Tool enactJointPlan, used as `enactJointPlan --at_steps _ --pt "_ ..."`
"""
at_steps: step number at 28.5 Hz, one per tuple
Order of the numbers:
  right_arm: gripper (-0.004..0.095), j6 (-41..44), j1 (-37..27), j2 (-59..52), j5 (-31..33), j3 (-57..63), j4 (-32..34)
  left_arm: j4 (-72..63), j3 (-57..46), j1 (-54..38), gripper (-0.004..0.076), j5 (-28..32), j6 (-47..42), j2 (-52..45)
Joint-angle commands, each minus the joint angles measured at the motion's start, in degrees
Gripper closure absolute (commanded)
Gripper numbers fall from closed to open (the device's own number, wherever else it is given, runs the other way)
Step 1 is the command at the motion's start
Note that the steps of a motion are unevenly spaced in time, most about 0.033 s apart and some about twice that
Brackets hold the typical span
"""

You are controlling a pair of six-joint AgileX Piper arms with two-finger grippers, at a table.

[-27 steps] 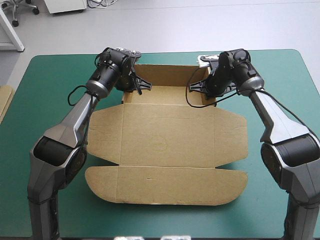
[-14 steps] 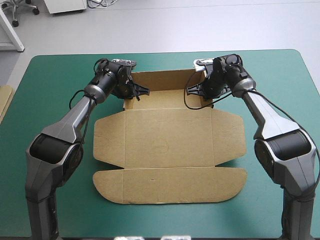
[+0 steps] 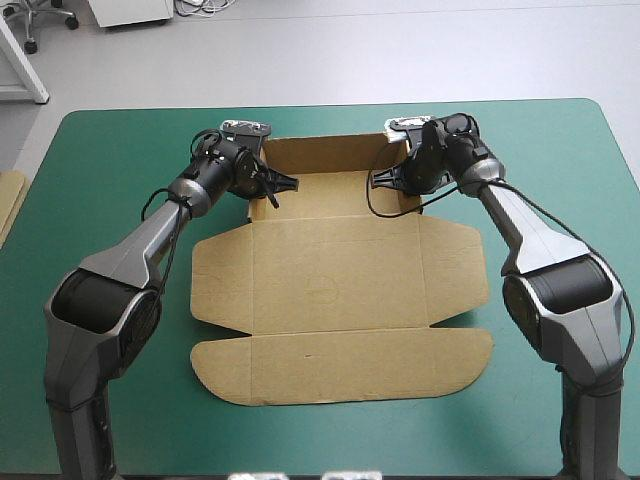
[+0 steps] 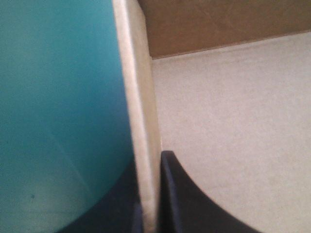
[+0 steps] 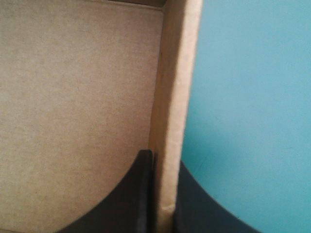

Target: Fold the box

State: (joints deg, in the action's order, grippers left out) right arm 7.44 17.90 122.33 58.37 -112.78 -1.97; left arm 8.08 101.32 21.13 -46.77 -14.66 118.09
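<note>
The brown box lies mostly flat on the teal-green cover, its far panel raised as a wall with two short side flaps standing up. My left gripper is shut on the box's far-left flap; the left wrist view shows that flap's edge pinched between the black fingers. My right gripper is shut on the far-right flap, whose edge runs up between its fingers. The wide lid flap lies flat toward the table's near edge.
An edge of more brown board shows at the table's left edge. Bare teal-green cover surrounds the box on both sides and in front.
Both grippers have moved down toward the table, taking the box with them. The far wall and side flaps stand more upright.
</note>
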Motion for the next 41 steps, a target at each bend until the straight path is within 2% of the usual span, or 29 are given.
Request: enactJointPlan --at_steps 1,15,18,21,27,28,33,41 --pt "0.0908 -3.5 -0.6 -2.2 -0.5 -1.6 0.9 4.6 -1.2 -0.7 0.0734 2.5 1.5 -2.1" --pt "0.0906 -3.6 -0.6 -1.7 1.0 -2.5 0.0 3.4 -1.5 -0.9 0.0733 3.1 1.6 -2.2" --pt "0.0851 -4.1 -0.6 -1.9 1.9 -3.3 -0.3 3.0 -1.4 -0.9 0.0724 3.1 1.6 -3.0" --pt "0.0746 -4.1 -0.6 -2.5 2.2 -4.9 -0.3 3.0 0.7 -0.9 0.0643 1.3 3.2 -3.5" --pt "0.0546 -3.8 -0.8 -3.0 4.1 -7.4 -0.7 2.0 6.6 -0.9 0.0285 -2.5 3.4 -3.5" --pt "0.0516 -3.7 -1.1 -3.0 4.5 -7.4 -1.0 1.8 7.0 -0.9 0.0256 -2.8 3.4 -3.5" --pt "0.0403 -3.7 -1.2 -3.4 5.7 -7.4 -1.6 0.9 8.6 -0.9 0.0235 -4.7 4.4 -3.5" --pt "0.0394 -3.9 -1.2 -8.3 5.9 -10.7 -0.7 -2.5 14.0 -0.9 0.0235 -4.9 6.5 -6.7"
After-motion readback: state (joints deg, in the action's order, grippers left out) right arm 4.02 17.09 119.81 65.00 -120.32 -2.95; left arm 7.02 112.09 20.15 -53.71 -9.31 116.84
